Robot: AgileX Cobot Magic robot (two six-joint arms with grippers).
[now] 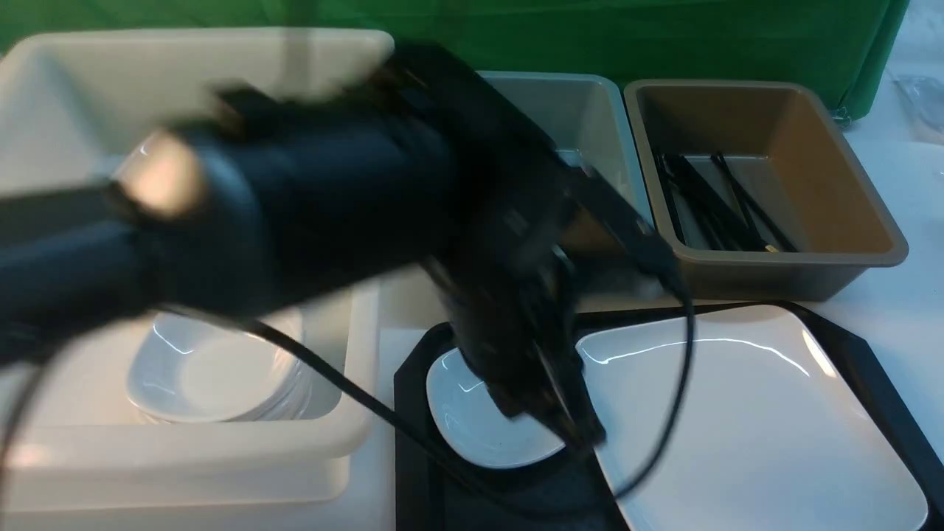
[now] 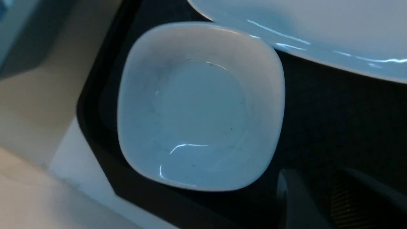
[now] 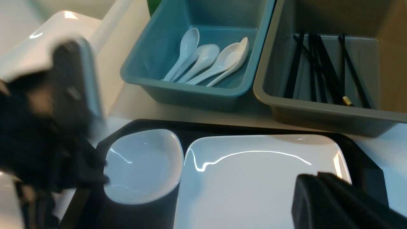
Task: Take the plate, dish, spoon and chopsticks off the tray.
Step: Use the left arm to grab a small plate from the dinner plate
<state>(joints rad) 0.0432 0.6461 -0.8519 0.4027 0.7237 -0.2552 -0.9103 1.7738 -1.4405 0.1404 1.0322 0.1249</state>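
Left claw (image 2: 316,178) parted, right claw (image 3: 313,178) closed, I have dish (image 3: 143,168) and plate (image 3: 248,187) left on the tray (image 3: 222,125), spoon and chopsticks apparently done.

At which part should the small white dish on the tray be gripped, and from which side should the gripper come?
The dish is best pinched by its raised rim, probably from above, one finger inside and one outside. It stands upright and open, with a thin wall. I would choose the rim away from the plate, which lies close against the dish's other side.
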